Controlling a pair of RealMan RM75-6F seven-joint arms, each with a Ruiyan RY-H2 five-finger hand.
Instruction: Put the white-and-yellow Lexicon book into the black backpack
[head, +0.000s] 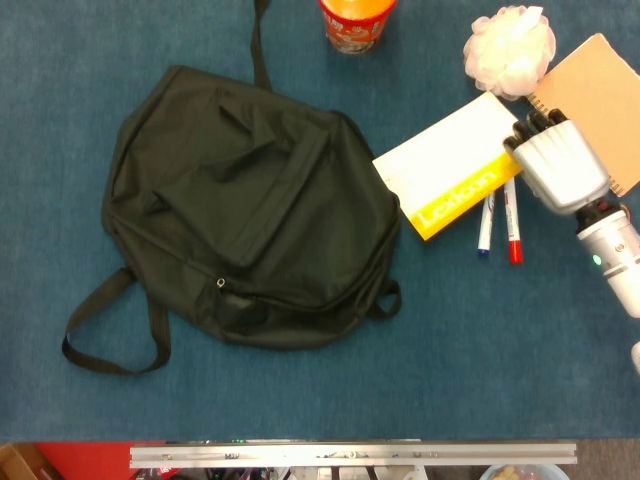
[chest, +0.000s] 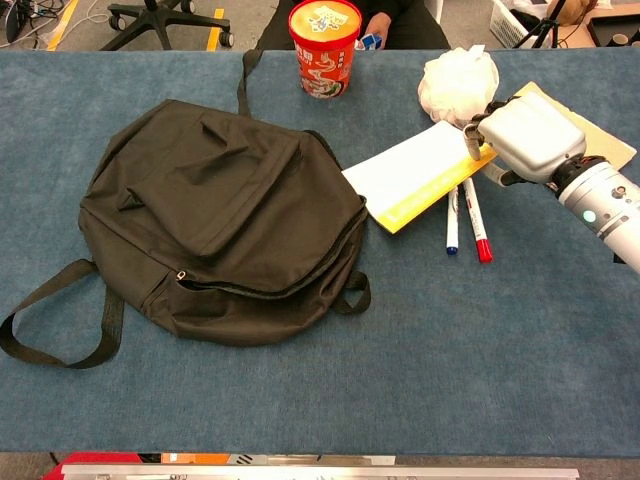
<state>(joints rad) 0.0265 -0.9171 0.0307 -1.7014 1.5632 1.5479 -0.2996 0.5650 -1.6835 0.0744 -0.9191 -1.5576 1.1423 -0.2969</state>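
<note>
Right hand (head: 556, 165) touches Lexicon book (head: 445, 180) beside black backpack (head: 250, 205).

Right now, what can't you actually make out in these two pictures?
- Left hand: in neither view.
- Right hand fingertips: curled at the book corner; grip unclear in both.
- Backpack inside: hidden by its fabric.
- Red cup: cut off by head view's top edge.
</note>
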